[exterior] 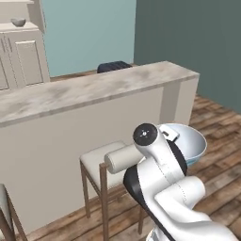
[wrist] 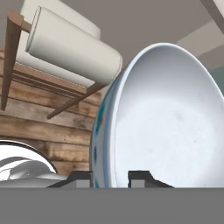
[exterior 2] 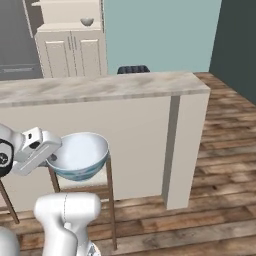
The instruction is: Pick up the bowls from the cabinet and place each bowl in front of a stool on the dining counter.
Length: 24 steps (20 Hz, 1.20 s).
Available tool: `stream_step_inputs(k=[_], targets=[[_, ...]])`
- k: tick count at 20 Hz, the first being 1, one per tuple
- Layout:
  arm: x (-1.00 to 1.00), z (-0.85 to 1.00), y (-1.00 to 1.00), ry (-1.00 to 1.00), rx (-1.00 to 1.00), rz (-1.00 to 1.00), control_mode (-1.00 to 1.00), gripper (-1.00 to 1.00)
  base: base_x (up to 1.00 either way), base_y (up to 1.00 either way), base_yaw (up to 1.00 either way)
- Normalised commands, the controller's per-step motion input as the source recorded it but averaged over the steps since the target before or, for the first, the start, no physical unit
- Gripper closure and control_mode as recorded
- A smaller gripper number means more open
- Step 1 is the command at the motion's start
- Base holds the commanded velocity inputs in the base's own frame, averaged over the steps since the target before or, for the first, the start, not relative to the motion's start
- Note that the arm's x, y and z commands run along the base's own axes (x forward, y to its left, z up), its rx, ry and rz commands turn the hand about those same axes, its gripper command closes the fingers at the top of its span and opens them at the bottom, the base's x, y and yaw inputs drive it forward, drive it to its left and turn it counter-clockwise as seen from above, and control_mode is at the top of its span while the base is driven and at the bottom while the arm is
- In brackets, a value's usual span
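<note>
My gripper (wrist: 109,177) pinches the rim of the white and blue bowl (exterior 2: 80,156) at the lower left of the right base view, beside the stool (exterior: 101,162) below the dining counter (exterior 2: 100,87). The grey bowl (exterior 2: 87,21) sits on the cabinet (exterior 2: 75,47), upper left; no writing shows

dining counter (exterior 2: 100,86) top bare, open above | stool (exterior: 101,162) + grey front wall (exterior 2: 125,145) block low path

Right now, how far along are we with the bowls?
Roughly the first half is under way. The end effector is shut on the rim of the blue bowl, carried low beside a stool at the dining counter. Nothing rests on that counter yet. The grey bowl sits on the cabinet shelf. Left: set this bowl down before a stool, then fetch and place the grey one.
</note>
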Motion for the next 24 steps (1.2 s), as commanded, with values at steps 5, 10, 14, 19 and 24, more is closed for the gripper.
stream_step_inputs(k=[5,10,14,19,24], targets=[[0.0,0.0,0.0,0.0,0.0,0.0,1.0,1.0,0.22,-0.02,0.15],[0.0,0.0,0.0,0.0,0.0,0.0,1.0,1.0,0.09,0.0,0.24],[0.0,0.0,0.0,0.0,0.0,0.0,1.0,1.0,0.22,-0.01,0.25],[0.0,0.0,0.0,0.0,0.0,0.0,1.0,1.0,0.38,0.0,0.05],[0.0,0.0,0.0,0.0,0.0,0.0,1.0,1.0,0.7,-0.13,0.01]])
